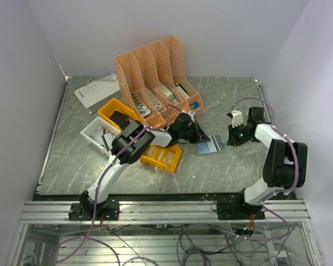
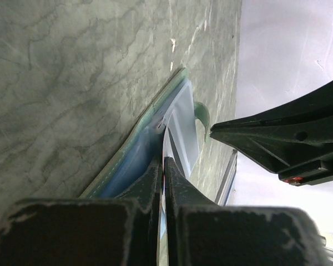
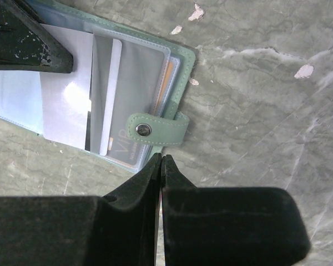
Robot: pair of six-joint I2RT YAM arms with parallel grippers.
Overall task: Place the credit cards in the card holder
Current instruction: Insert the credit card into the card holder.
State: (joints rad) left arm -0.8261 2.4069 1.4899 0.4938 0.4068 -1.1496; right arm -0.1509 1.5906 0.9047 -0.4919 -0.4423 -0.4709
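Note:
The card holder [image 1: 211, 145] lies open on the table, grey-green rim [image 3: 180, 72] outside, light blue inside [image 2: 127, 160], its stud strap [image 3: 147, 130] folded over the pockets. My left gripper [image 2: 164, 163] is shut on the edge of a pale white credit card [image 3: 66, 100], which lies partly under the clear pocket. A dark card marked VIP [image 3: 122, 147] sits in a pocket. My right gripper [image 3: 160, 159] is shut with nothing in it, its tips at the holder's near edge just below the strap. From above, the left gripper [image 1: 200, 134] and right gripper [image 1: 233, 136] flank the holder.
An orange file rack [image 1: 155, 77] stands at the back. Yellow bins [image 1: 114, 113] [image 1: 162, 157] and a white tray [image 1: 94, 133] lie under and left of the left arm. Papers [image 1: 97, 90] lie at the back left.

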